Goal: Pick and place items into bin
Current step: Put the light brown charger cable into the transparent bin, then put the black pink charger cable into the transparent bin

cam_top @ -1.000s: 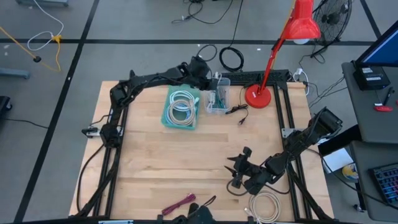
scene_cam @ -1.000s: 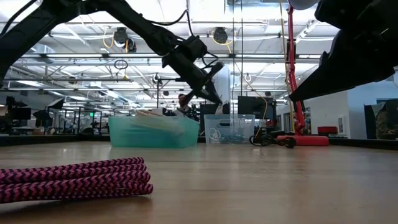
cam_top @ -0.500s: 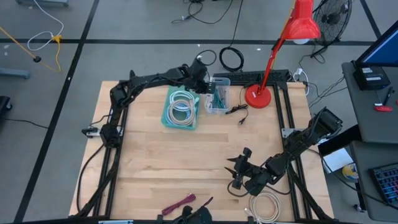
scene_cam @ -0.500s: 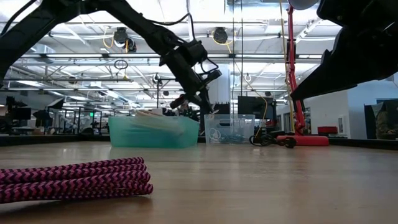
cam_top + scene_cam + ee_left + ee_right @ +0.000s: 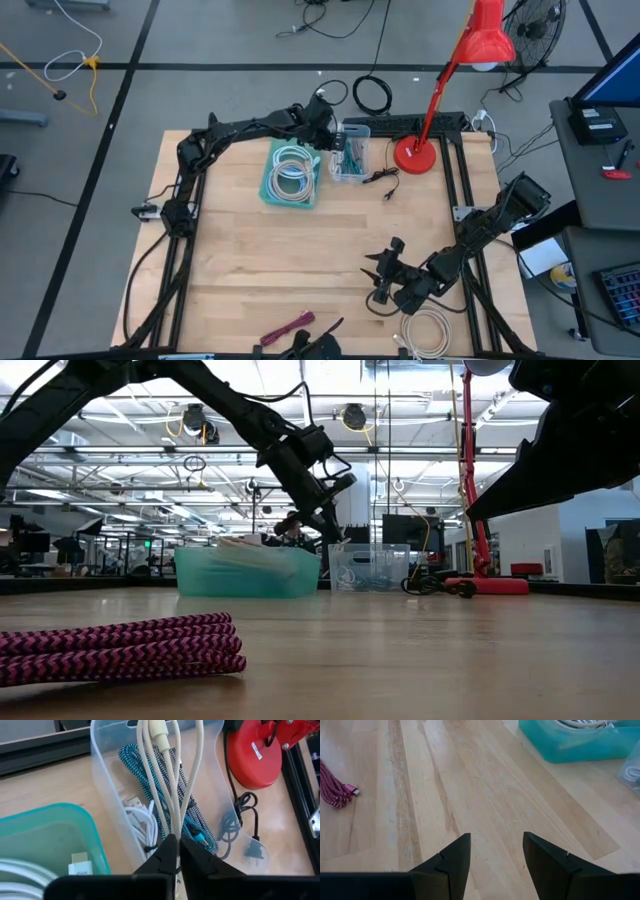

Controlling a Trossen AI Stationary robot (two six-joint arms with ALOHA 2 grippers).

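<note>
No brand or readable writing shows on any object on the light wooden table. At the table's far side, the left gripper hangs over the clear plastic bin, its dark fingers pinched together on the looped strands of a cream bundled cord that dangle into the bin. A teal-and-black braided cord and a thin white cable already lie inside that bin. Just beside it sits a teal plastic tray holding pale coiled cables. A red desk lamp stands on the bin's other side, its black cord trailing on the wood. Near the front edge, the right gripper hovers above bare table, fingers partly open and holding nothing. A maroon braided cord bundle lies at the front edge, and a beige coiled cable rests near the front right corner.
</note>
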